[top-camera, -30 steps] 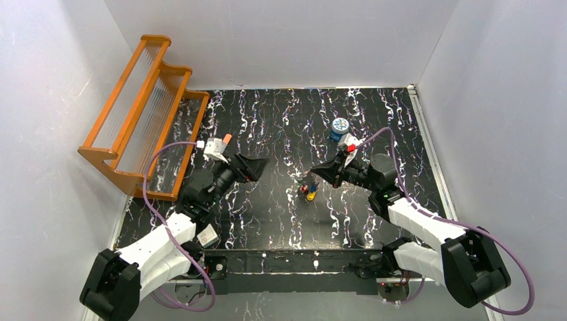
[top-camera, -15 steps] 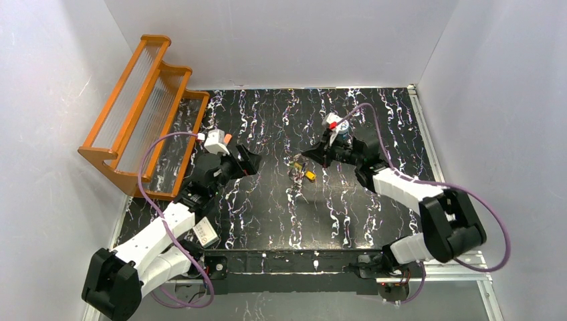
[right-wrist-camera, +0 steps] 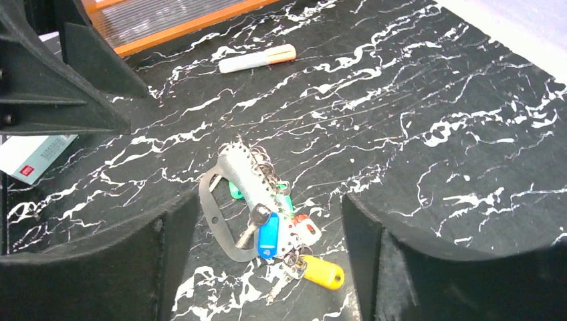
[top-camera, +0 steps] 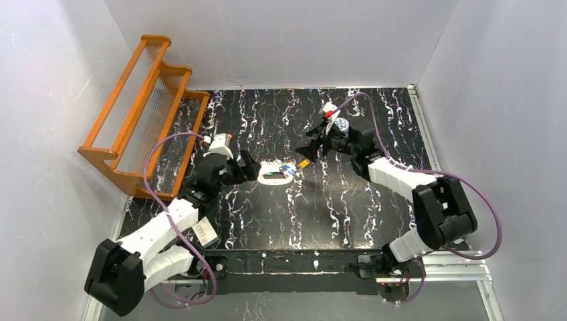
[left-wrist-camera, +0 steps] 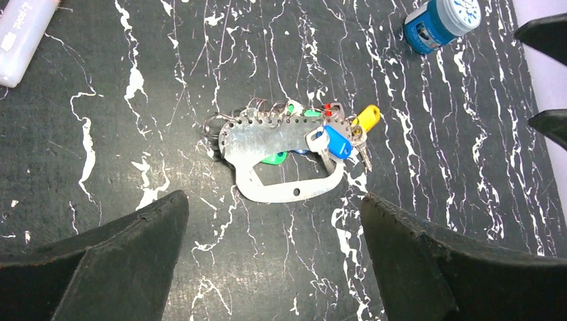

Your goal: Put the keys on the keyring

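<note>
The pale, thin-banded oval metal keyring (top-camera: pixel 275 176) lies flat near the middle of the top view. The small keys with coloured plastic heads (left-wrist-camera: pixel 337 142) are bunched along its upper-right edge: blue, yellow, green and red. It sits between the two grippers and neither touches it.

The left gripper (top-camera: pixel 251 168) is just to its left with its fingers (left-wrist-camera: pixel 114 261) spread wide and holding nothing. The right gripper (top-camera: pixel 306 150) is at its upper right. Its fingers (right-wrist-camera: pixel 468 267) are also parted and empty, with the bunch on the surface between them.

Bare tabletop runs below the ring towards the arm bases at the bottom of the frame. The small round blue tin with a patterned lid (left-wrist-camera: pixel 441 20) stands well apart at the upper right. The white tube with an orange tip (right-wrist-camera: pixel 257 59) lies apart at the upper left. Beyond it the orange wooden rack with ribbed clear shelves (top-camera: pixel 144 107) lines the left edge.

The print on the tube is too blurred to read. A small white box with a red label (right-wrist-camera: pixel 33 160) lies near the left arm, its text too small to make out.

The black table with white marble veining (top-camera: pixel 267 221) is enclosed by plain white walls (top-camera: pixel 281 40).
</note>
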